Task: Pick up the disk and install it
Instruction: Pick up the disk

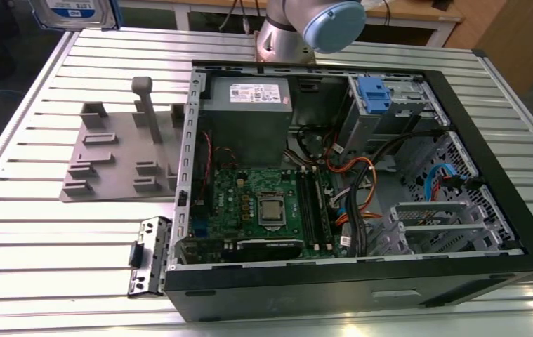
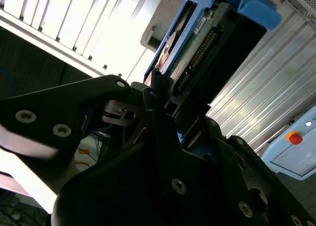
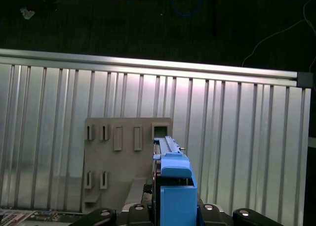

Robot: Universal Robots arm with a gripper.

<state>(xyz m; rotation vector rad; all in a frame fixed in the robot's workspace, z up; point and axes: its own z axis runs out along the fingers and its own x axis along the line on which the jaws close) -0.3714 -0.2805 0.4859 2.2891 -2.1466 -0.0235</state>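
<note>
— Closest to the lens in the second wrist view was the black gripper (image 2: 163,100), and its jaws were clamped on the disk (image 2: 207,33), pinching one end of the blue carrier!

— Where was the disk against the table?

— Held clear of it. In the exterior view the disk (image 1: 74,12) hung at the far corner on the exterior view's left, label towards the camera, well apart from the open computer case (image 1: 360,281).

— And beneath it?

— The first wrist view had the disk (image 3: 173,186) edge-on, with the grey fixture plate (image 3: 118,157) lying on the slatted table (image 3: 247,137) beyond it.

— What about inside the case?

— The silver cage (image 1: 364,125) with its blue latch (image 1: 374,91) sat at the far side, near the grey metal box (image 1: 244,119). The green motherboard (image 1: 257,203) lay nearer the camera, and the arm (image 1: 308,28) stood just behind the case.
</note>
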